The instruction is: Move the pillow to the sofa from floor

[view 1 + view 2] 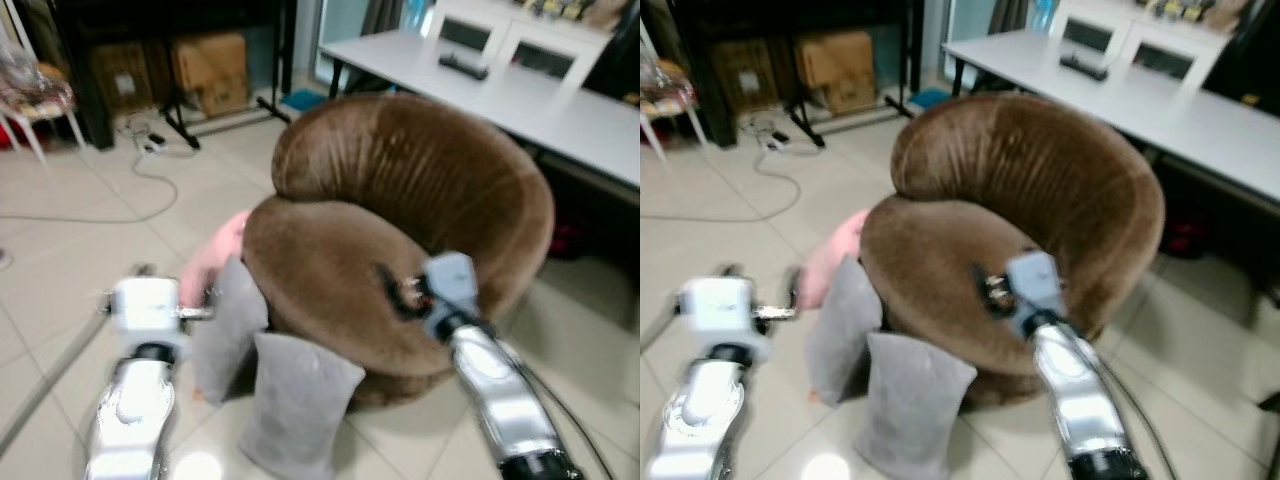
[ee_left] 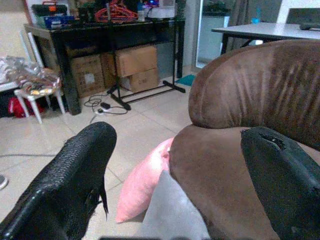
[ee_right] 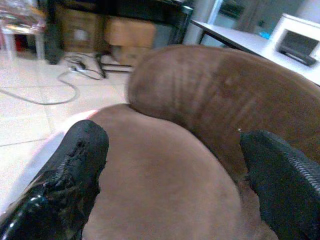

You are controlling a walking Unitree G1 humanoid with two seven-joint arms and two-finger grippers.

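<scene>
A round brown sofa stands in the middle of the tiled floor. Two grey pillows lean upright against its front left: one nearer me, one behind it. A pink pillow lies on the floor beside the sofa's left side and appears in the left wrist view. My left gripper hangs open just left of the grey pillows, above the floor. My right gripper is open over the sofa's seat, holding nothing. Both eye views are slightly blurred.
A long white table runs behind the sofa at the right. Cardboard boxes sit under a black shelf at the back left. A cable trails over the floor there, and a small chair stands at the far left.
</scene>
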